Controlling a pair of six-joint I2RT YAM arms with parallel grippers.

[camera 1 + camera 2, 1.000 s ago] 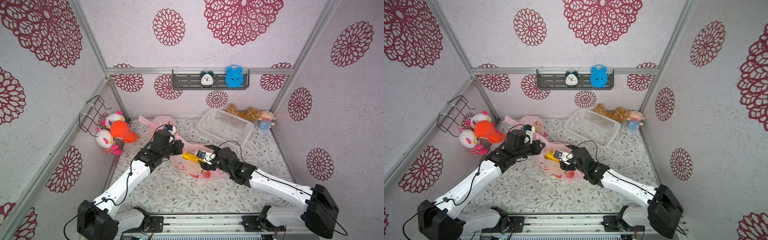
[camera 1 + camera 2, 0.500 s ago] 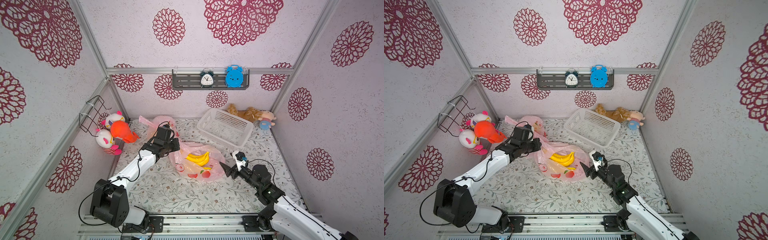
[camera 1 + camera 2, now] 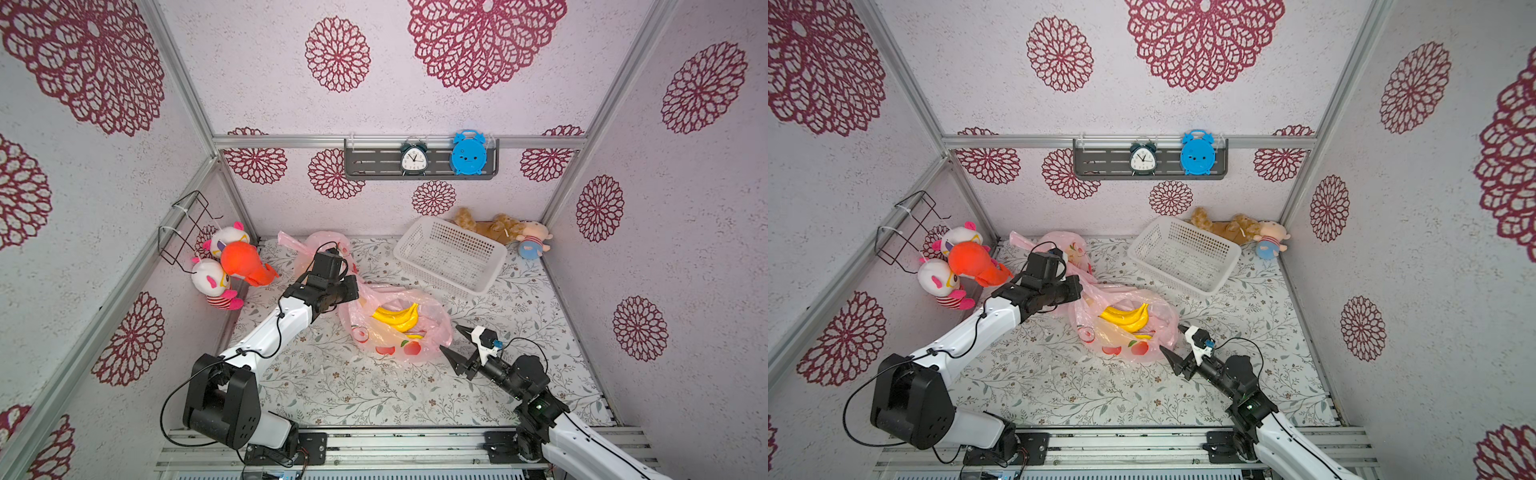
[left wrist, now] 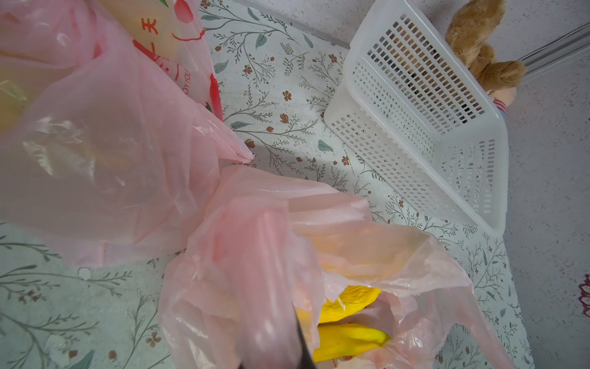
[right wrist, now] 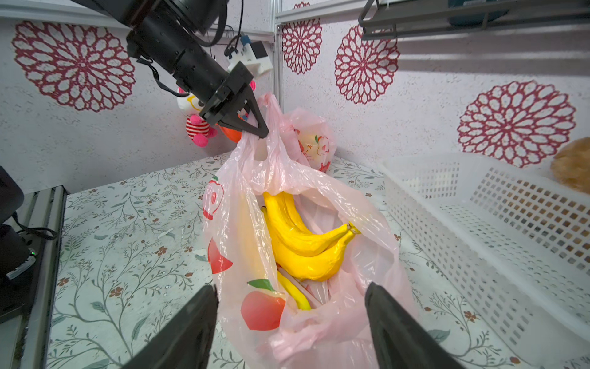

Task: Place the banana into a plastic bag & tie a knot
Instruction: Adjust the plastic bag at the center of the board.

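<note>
A yellow banana (image 3: 397, 316) (image 3: 1127, 318) (image 5: 303, 242) bunch lies inside the pink plastic bag (image 3: 390, 345) (image 3: 1121, 347) (image 5: 242, 223), which has red fruit prints and lies mid-table. My left gripper (image 5: 257, 129) is shut on the bag's handle and holds it up at the bag's far left end. In the left wrist view pink film covers the jaws and the banana (image 4: 348, 343) shows through the bag's mouth. My right gripper (image 3: 451, 338) (image 3: 1171, 338) (image 5: 290, 287) is open at the bag's near right end, its fingers either side of the film.
A white basket (image 3: 449, 257) stands tilted at the back right, with a brown teddy (image 3: 490, 224) and a doll behind it. A second pink bag (image 3: 324, 245) lies at the back left. Plush toys (image 3: 232, 266) hang on the left wall.
My right gripper left the banana in the bag and drew back toward the front right, then edged up to the bag's end. The left gripper kept hold of the handle.
</note>
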